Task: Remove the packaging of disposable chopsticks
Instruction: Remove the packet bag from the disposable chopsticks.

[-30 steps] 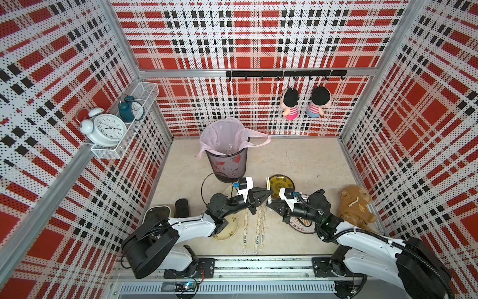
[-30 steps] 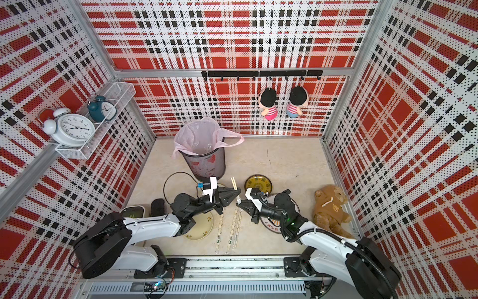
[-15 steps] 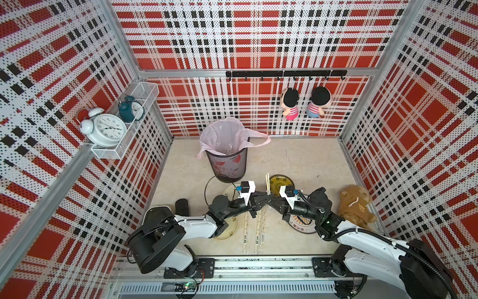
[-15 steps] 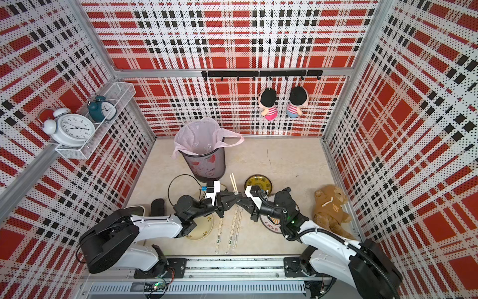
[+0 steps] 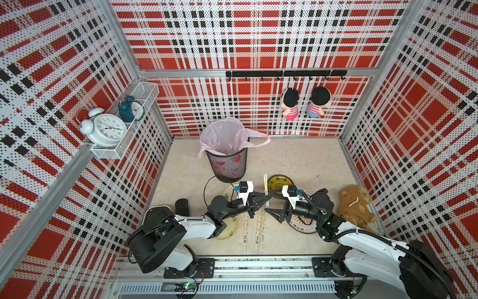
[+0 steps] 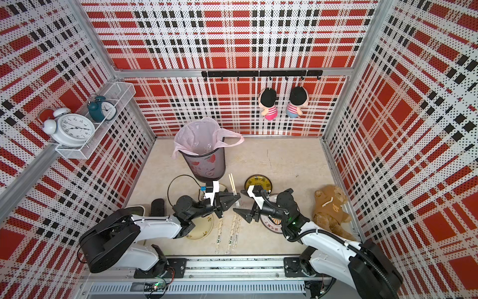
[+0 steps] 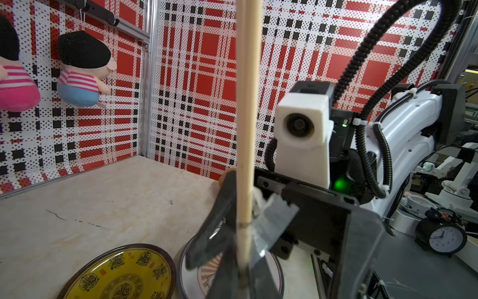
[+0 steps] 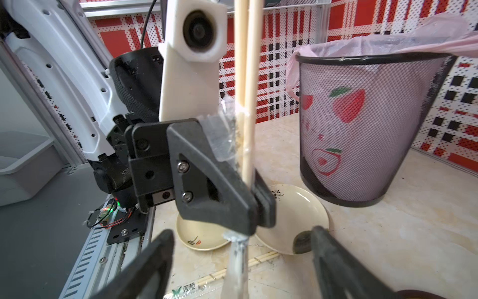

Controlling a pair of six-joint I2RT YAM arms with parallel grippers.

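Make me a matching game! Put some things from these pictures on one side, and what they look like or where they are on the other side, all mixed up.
Things:
1. left claw
2. right claw
3. mesh bin
4. brown teddy bear

States or places:
A. lined with a pink bag
B. open
C. lying beside the right arm
D. shut on a pair of chopsticks

Pairs: 1-D, 2-B, 3-A, 4-C.
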